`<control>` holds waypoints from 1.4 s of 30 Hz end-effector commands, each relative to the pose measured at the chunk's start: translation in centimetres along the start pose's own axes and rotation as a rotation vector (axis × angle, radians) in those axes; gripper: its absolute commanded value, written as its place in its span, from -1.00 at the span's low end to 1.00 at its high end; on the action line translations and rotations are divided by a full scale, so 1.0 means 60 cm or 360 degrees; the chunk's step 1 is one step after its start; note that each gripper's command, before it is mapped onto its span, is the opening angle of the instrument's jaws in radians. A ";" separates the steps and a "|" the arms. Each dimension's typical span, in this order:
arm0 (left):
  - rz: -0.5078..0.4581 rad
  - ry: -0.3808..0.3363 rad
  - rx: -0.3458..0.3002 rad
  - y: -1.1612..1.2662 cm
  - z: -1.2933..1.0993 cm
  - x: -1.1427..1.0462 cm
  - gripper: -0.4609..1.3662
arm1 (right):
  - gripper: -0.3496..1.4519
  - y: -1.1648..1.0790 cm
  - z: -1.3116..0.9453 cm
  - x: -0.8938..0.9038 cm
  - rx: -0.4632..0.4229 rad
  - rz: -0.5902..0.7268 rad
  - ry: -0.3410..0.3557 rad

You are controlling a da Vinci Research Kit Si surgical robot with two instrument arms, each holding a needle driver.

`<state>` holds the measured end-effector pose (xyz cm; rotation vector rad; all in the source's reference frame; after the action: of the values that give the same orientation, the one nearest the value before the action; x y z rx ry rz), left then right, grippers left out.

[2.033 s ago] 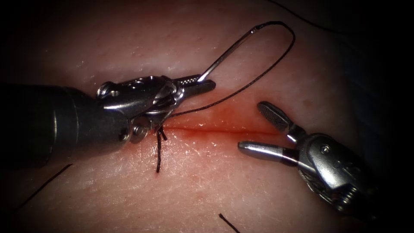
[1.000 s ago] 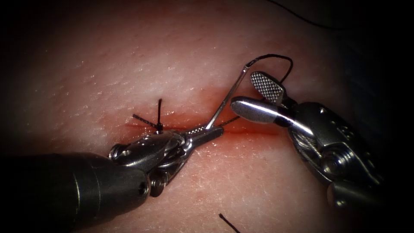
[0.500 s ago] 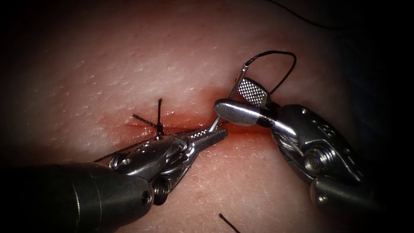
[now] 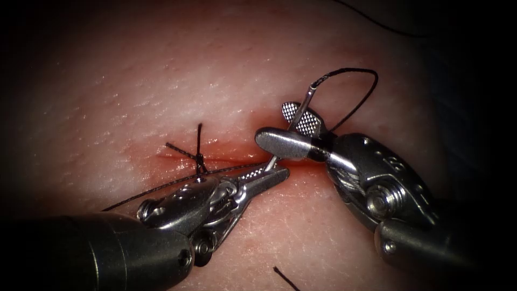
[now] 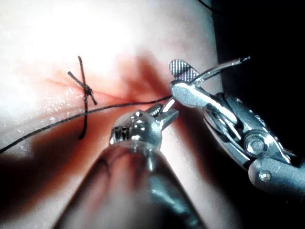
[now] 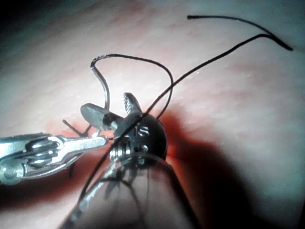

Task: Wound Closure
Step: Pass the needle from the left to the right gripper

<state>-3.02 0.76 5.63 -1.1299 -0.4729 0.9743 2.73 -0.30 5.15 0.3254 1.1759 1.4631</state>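
Needle [image 4: 291,129] upright between both pincers

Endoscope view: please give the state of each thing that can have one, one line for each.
Left tool: jaws shut on the needle near its tip end.
Right tool: jaws open, one on each side of the needle; holds nothing.
Needle: above the cut, not in the tissue.
Thread: loops from the needle's tail.
Knot: tied, ends cut short.
Cut: red fluid along it.
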 end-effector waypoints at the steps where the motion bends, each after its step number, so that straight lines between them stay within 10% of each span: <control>1: 0.0003 0.0000 -0.0022 -0.0001 0.0001 0.0000 -0.88 | 0.35 -0.0001 0.0000 0.0000 0.0000 -0.0002 0.0000; 4: 0.0002 0.0003 -0.0025 0.0000 0.0001 0.0000 -0.88 | 0.00 -0.0001 0.0001 0.0000 0.0000 -0.0001 0.0000; 7: 0.0002 0.0003 -0.0025 0.0000 0.0001 0.0000 -0.88 | -1.00 -0.0002 0.0000 0.0000 -0.0007 0.0083 0.0002; 30: 0.0068 0.0011 -0.0026 -0.0001 0.0009 -0.0003 -0.88 | -1.00 0.0001 0.0000 0.0009 -0.0044 0.0104 0.0013; 42: 0.0151 -0.0016 -0.0064 0.0002 0.0010 -0.0014 -0.34 | -1.00 0.0002 0.0001 0.0010 -0.0045 0.0104 0.0013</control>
<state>-3.12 0.72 5.66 -1.1953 -0.4532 1.0572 2.70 -0.24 5.13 0.3466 1.1655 1.5339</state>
